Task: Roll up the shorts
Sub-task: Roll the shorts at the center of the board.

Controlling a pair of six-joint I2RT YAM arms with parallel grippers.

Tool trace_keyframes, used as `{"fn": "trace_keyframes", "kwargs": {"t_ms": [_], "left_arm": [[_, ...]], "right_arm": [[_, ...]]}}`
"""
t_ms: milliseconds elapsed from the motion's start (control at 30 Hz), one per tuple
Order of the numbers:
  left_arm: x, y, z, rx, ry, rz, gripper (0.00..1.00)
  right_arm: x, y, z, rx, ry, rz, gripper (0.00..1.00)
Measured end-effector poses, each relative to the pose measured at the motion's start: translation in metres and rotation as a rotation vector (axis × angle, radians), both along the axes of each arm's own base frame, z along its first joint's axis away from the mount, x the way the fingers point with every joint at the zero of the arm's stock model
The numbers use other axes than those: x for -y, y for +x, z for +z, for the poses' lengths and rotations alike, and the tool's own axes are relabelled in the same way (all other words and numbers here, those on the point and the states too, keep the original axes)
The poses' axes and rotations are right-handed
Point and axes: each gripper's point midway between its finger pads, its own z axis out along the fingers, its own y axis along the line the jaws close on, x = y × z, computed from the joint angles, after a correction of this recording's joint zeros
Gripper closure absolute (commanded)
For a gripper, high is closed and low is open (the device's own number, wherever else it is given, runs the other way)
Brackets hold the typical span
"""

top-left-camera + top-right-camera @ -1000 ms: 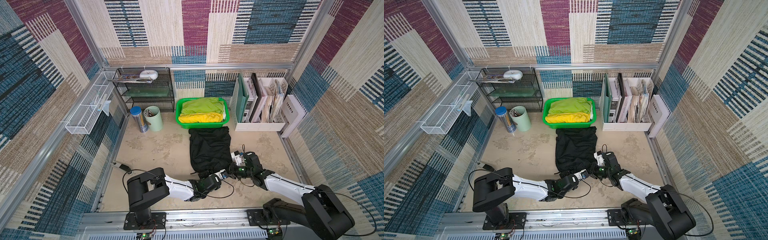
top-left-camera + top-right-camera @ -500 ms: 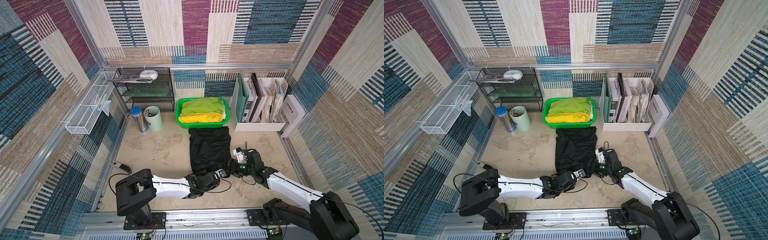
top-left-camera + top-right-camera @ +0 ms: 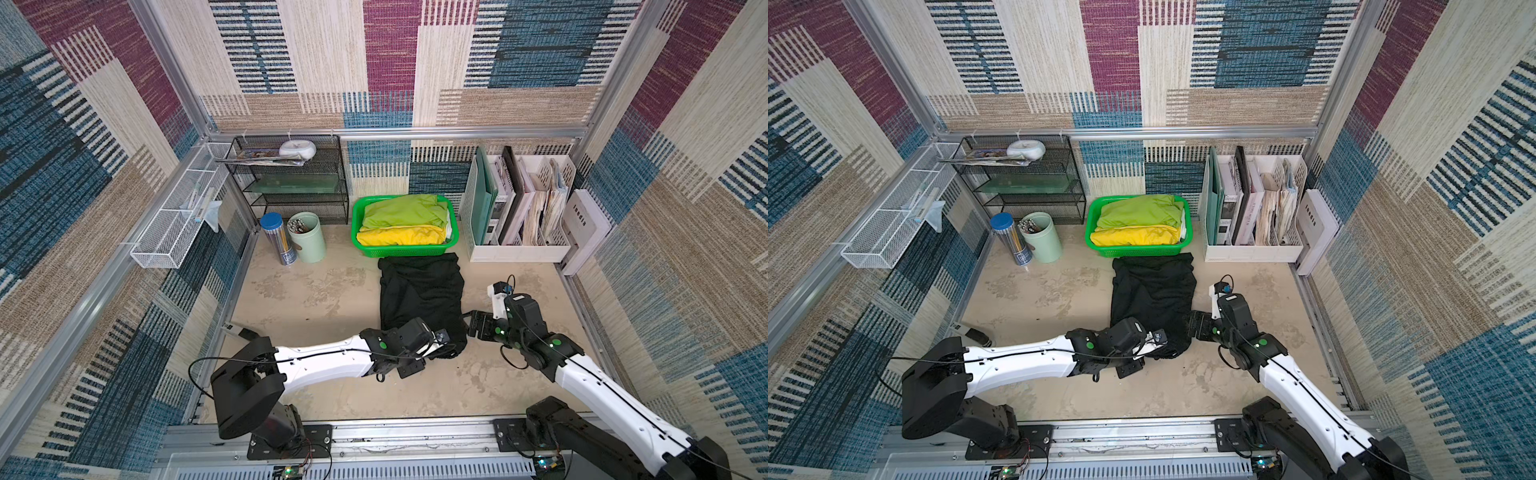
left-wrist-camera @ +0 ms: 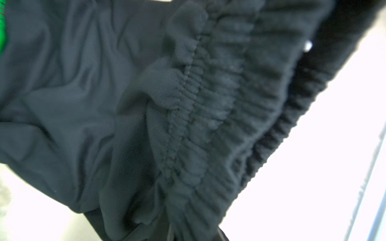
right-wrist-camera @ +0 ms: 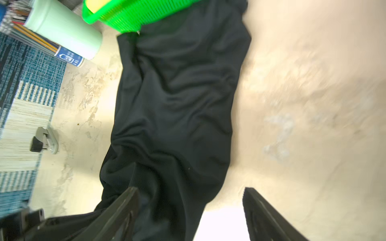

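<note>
**Top views.** Item: shorts (image 3: pixel 422 299), black, one long matte panel lying flat on the beige, stained table (image 3: pixel 316 299).
- Long axis: runs from the near end, between the two arms, straight away to the green basket (image 3: pixel 405 251), which the far hem meets.
- Left gripper (image 3: pixel 449 348): at the near end, tips buried in a bunched lip of cloth. The jaws are clamped on the cloth.
- Right gripper (image 3: pixel 1192 322): just beside the near corner on its own side, pointing in across the cloth.
- Both arms are close to the shorts; the left is the nearer.

**Left wrist view.** Waistband (image 4: pixel 219 114): gathered elastic in close ribbed puckers with a stitched seam. Beside it is fine mesh weave in soft, loose folds. The fabric fills the blurred frame. It is probably raised off the table, and the fingertips show at the bottom edge, with cloth between them.

**Right wrist view.** Two dark fingers (image 5: pixel 125 208) are spread wide with nothing clamped. One lies over the near corner of the cloth, the other over bare table. The shorts stretch lengthwise away from them toward the basket.

**Assessment.** The roll looks barely begun. The coming move would turn the waistband end over and carry it along this axis toward the basket.
</note>
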Motion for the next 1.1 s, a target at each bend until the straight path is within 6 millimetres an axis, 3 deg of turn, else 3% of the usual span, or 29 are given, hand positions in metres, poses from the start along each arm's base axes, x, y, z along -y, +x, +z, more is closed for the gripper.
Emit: {"fn": "trace_keyframes", "kwargs": {"t_ms": [133, 300, 700, 833, 1100], "left_arm": [[0.002, -0.004, 0.000, -0.121, 0.002, -0.029, 1.00], [-0.001, -0.008, -0.008, -0.257, 0.019, -0.051, 1.00], [-0.011, 0.007, -0.020, -0.521, 0.047, -0.047, 1.00], [-0.014, 0.013, -0.027, -0.603, 0.055, -0.040, 1.00], [-0.019, 0.026, -0.044, -0.744, 0.072, -0.007, 1.00]], "right_arm": [[0.006, -0.002, 0.025, 0.166, -0.077, 0.062, 0.21], [0.008, -0.001, 0.041, 0.294, -0.156, 0.117, 0.21], [-0.027, -0.023, 0.059, 0.544, -0.405, 0.476, 0.24], [-0.043, -0.038, 0.054, 0.632, -0.480, 0.642, 0.27], [-0.076, -0.082, 0.014, 0.723, -0.601, 1.009, 0.21]]}}
